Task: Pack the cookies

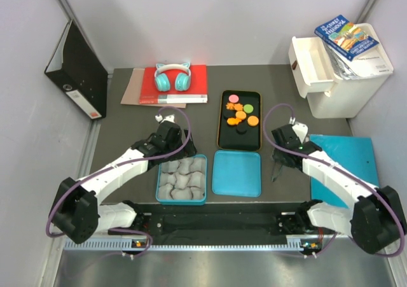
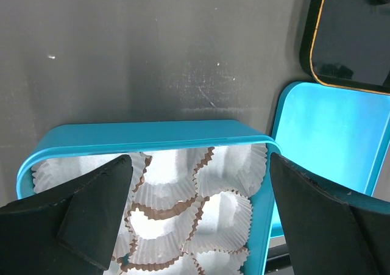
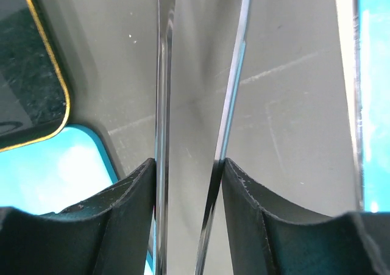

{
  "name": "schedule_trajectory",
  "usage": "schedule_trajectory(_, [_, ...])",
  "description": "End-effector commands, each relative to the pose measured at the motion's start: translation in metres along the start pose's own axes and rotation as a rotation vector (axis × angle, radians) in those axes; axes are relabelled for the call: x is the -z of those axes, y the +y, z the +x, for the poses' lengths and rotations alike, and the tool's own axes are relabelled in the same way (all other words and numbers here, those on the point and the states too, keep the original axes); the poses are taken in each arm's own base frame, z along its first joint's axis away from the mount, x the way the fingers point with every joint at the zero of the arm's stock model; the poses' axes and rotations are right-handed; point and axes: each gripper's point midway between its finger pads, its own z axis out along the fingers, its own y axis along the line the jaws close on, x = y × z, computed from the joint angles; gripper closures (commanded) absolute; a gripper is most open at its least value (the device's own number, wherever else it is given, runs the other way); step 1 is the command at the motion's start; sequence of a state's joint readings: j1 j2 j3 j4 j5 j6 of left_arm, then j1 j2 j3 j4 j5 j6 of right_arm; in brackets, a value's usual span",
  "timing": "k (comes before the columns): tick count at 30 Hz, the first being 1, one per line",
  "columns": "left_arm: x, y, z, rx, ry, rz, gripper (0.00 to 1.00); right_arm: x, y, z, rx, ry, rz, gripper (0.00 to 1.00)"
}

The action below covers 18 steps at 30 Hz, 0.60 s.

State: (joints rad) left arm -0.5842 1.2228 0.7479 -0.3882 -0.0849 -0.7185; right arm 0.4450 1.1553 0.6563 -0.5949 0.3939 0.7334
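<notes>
The cookies (image 1: 239, 112), orange, pink, green and black discs, lie on a black gold-rimmed tray (image 1: 239, 142) at the table's middle back. A blue tin (image 1: 158, 182) holds white crinkled paper cups (image 1: 182, 177); its flat blue lid (image 1: 236, 172) lies to its right. My left gripper (image 1: 173, 148) hangs open and empty over the tin's far edge (image 2: 146, 132), with the cups (image 2: 222, 217) between its fingers (image 2: 97, 214). My right gripper (image 1: 280, 156) holds metal tongs (image 1: 275, 171), whose two arms (image 3: 161, 104) stand apart over bare table right of the lid (image 3: 55, 177).
Teal headphones (image 1: 173, 77) lie on a red book at the back. A black binder (image 1: 76, 77) leans on the left wall. A white drawer box (image 1: 343, 70) with a book on top stands back right. A teal folder (image 1: 346, 156) lies under the right arm.
</notes>
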Motion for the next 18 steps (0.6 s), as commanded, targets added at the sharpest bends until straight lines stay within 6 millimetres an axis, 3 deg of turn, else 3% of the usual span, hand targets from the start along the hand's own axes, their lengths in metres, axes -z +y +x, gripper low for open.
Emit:
schedule_trajectory(1, [-0.004,-0.003,0.002,0.019,0.001,0.014,0.02,0.027,0.000,-0.028,0.007,-0.102,-0.030,0.54])
schedule_trajectory(13, [-0.006,-0.003,0.006,0.032,0.012,0.020,0.02,0.082,0.020,-0.066,-0.006,-0.255,-0.250,0.56])
schedule_trajectory(16, [-0.007,-0.002,0.007,0.035,0.015,0.020,0.02,0.083,0.027,-0.064,0.013,-0.245,-0.287,0.70])
schedule_trajectory(18, [-0.007,-0.002,0.008,0.040,0.016,0.021,0.02,0.080,0.032,-0.060,0.028,-0.225,-0.312,0.96])
